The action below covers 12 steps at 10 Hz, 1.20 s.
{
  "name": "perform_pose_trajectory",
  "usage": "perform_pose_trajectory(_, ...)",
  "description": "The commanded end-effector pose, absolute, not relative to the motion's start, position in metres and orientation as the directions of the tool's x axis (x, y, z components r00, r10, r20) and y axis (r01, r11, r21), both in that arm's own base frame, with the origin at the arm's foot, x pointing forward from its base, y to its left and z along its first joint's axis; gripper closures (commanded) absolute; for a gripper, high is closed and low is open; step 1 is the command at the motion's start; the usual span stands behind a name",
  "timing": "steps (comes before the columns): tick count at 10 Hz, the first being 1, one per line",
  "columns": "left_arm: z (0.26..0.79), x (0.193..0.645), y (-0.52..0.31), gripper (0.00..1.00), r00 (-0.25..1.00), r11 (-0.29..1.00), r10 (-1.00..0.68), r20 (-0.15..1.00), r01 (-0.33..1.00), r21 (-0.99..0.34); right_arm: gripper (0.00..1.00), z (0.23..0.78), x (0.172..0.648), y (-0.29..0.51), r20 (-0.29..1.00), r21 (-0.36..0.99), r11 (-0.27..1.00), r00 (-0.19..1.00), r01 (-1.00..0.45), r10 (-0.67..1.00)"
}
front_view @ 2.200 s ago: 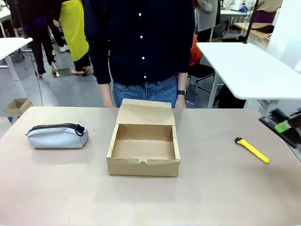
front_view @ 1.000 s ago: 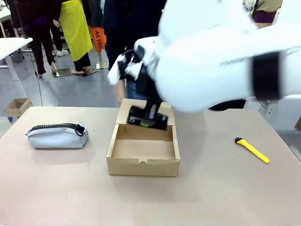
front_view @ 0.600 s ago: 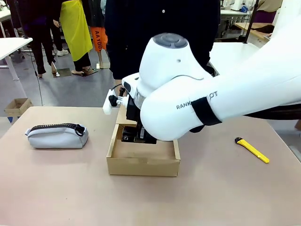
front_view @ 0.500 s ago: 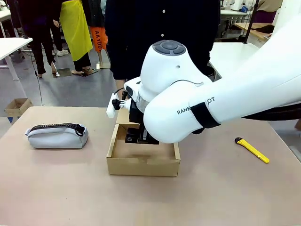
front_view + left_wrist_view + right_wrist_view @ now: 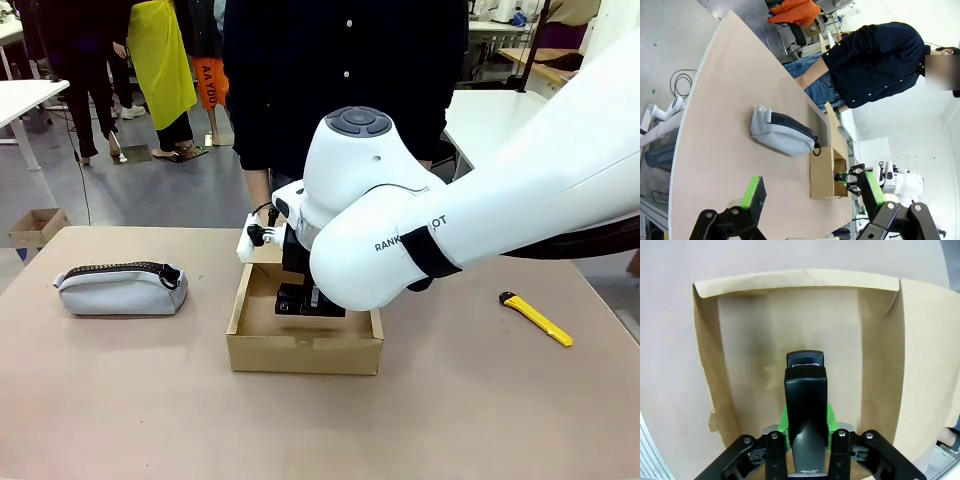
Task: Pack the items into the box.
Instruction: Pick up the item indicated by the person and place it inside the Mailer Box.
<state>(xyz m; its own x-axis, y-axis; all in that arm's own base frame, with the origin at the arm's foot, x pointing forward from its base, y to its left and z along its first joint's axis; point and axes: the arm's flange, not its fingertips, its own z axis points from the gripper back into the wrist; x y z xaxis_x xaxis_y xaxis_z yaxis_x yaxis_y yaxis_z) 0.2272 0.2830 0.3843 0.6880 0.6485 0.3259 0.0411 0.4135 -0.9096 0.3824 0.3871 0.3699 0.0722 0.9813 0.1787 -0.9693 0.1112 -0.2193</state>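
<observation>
1. The left gripper (image 5: 812, 189) is seen with its green-padded jaws spread wide, and nothing is held between them.
2. The grey-blue pouch (image 5: 122, 288) is laid on the table (image 5: 120, 400), zipper up, at 9 o'clock of the box and well apart from it.
3. The cardboard box (image 5: 303, 356) is set mid-table, with its lid flap open at the 12 o'clock edge, where a person (image 5: 345, 80) is stood.
4. The right gripper (image 5: 806, 421) is held inside the box, its jaws drawn narrow and clamped on the black stapler (image 5: 805, 385). Whether the floor is touched cannot be told.
5. The yellow-and-black utility knife (image 5: 536, 318) is laid at 3 o'clock of the box, well apart.
</observation>
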Motion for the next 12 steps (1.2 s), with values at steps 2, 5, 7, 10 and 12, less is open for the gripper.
perform_pose_trajectory(2,0.384,0.227,0.281,0.0,0.674,0.411,0.653,0.346,0.068,-0.909,0.57,0.375,0.384,0.389,0.182,-0.199,0.12,0.084,-0.973,0.98)
perform_pose_trajectory(5,0.384,0.227,0.281,0.0,0.674,0.411,0.653,0.346,0.068,-0.909,0.0,0.376,0.383,0.388,0.183,-0.204,0.115,0.077,-0.972,0.98)
perform_pose_trajectory(7,0.384,0.227,0.281,0.0,0.674,0.411,0.653,0.346,0.068,-0.909,0.0,0.378,0.384,0.387,0.196,-0.207,0.122,0.081,-0.971,0.977)
perform_pose_trajectory(10,0.384,0.227,0.281,0.0,0.674,0.411,0.653,0.346,0.068,-0.909,0.0,0.393,0.384,0.376,0.236,-0.214,0.145,0.093,-0.966,0.967)
perform_pose_trajectory(12,0.384,0.227,0.281,0.0,0.674,0.411,0.653,0.346,0.068,-0.909,0.0,0.431,0.378,0.333,0.206,-0.145,0.208,0.176,-0.967,0.963)
